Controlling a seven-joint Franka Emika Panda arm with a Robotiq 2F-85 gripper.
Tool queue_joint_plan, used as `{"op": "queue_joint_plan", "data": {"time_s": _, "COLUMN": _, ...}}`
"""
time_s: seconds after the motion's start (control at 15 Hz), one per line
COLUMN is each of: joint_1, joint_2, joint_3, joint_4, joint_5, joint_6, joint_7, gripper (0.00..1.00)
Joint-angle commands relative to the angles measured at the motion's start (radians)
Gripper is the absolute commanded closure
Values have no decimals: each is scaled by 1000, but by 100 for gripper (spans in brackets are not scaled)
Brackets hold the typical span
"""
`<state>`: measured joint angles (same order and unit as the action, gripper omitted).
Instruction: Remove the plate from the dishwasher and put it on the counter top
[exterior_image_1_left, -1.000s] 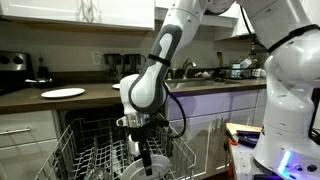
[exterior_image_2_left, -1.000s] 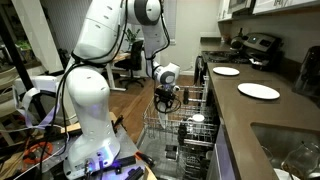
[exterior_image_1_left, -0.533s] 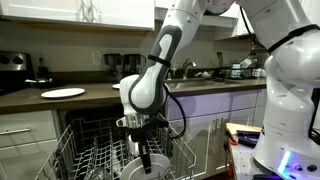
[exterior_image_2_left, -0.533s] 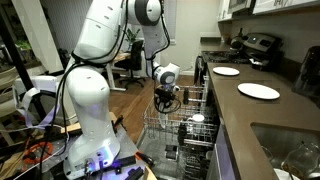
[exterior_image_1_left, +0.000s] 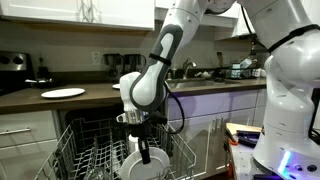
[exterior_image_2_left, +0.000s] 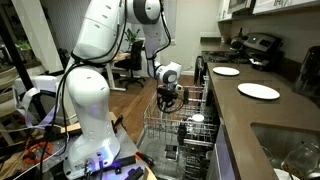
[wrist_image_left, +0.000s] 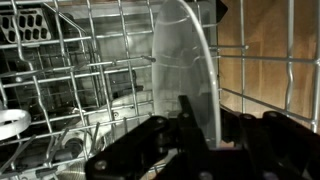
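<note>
The plate (wrist_image_left: 185, 60) stands on edge between the tines of the dishwasher's pulled-out rack (exterior_image_1_left: 90, 152), pale grey-white with a raised rim. In the wrist view my gripper (wrist_image_left: 204, 122) is shut on its upper rim, one dark finger (wrist_image_left: 186, 112) on the near face and the other behind it. In an exterior view the gripper (exterior_image_1_left: 143, 143) points straight down into the rack, with the plate (exterior_image_1_left: 137, 163) showing round and pale below it. From the side, the gripper (exterior_image_2_left: 168, 101) hangs over the rack (exterior_image_2_left: 176, 137), and the plate is hidden there. The dark brown counter top (exterior_image_1_left: 95, 97) runs above the dishwasher.
Two bright white plates (exterior_image_2_left: 226, 71) (exterior_image_2_left: 258, 91) lie on the counter top (exterior_image_2_left: 275, 125); one of them (exterior_image_1_left: 63, 93) shows in both exterior views. A small white cup (exterior_image_2_left: 197, 118) sits in the rack. Wire tines (wrist_image_left: 90, 70) surround the plate. A sink (exterior_image_2_left: 295, 150) is near the counter's end.
The jaws have closed onto the plate's rim. The wrist is at about the same height, and the plate is still in the rack.
</note>
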<state>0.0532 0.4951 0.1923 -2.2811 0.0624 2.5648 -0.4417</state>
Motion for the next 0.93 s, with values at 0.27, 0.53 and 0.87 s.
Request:
{"op": "queue_joint_plan", "data": {"time_s": 0.27, "joint_1": -11, "joint_2": -87, "joint_3": 10, "joint_4": -19, "joint_5": -37, "joint_6": -101, "joint_7": 13, "gripper": 95}}
{"op": "queue_joint_plan", "data": {"time_s": 0.53, "joint_1": -13, "joint_2": -120, "joint_3": 6, "joint_4": -21, "joint_5": -34, "joint_6": -150, "joint_7": 2, "gripper": 95}}
{"op": "queue_joint_plan", "data": {"time_s": 0.87, "joint_1": -10, "joint_2": -143, "joint_3": 1, "joint_4": -17, "joint_5": -33, "joint_6": -189, "joint_7": -3, "gripper": 95}}
